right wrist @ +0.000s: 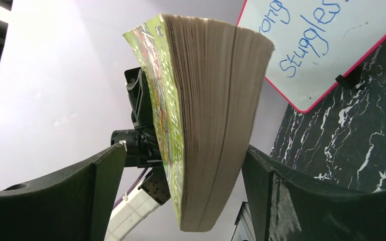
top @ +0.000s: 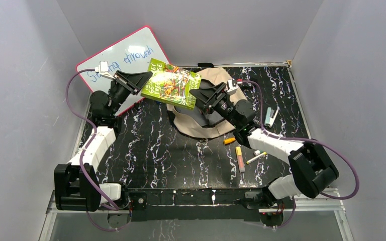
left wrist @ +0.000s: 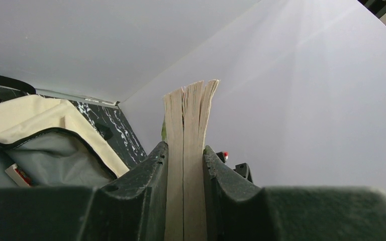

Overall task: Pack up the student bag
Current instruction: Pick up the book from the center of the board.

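Note:
A thick paperback book point(top: 172, 83) with a green cover is held in the air over the left edge of the beige student bag point(top: 216, 78). My left gripper point(top: 143, 80) is shut on the book's left end; in the left wrist view both fingers press the page block point(left wrist: 188, 120). My right gripper point(top: 196, 95) is open at the book's right end; in the right wrist view the book point(right wrist: 216, 100) hangs between the spread fingers point(right wrist: 105, 173) with a gap on the left side only. The bag's open mouth and grey lining point(left wrist: 50, 158) show below right of the book.
A pink-rimmed whiteboard point(top: 115, 57) leans at the back left. An orange marker point(top: 229, 141), a yellow highlighter point(top: 239, 158) and a white pen point(top: 256, 157) lie right of centre. A small pale tool point(top: 270, 118) lies at the right. A red-and-white item point(left wrist: 17, 173) is inside the bag.

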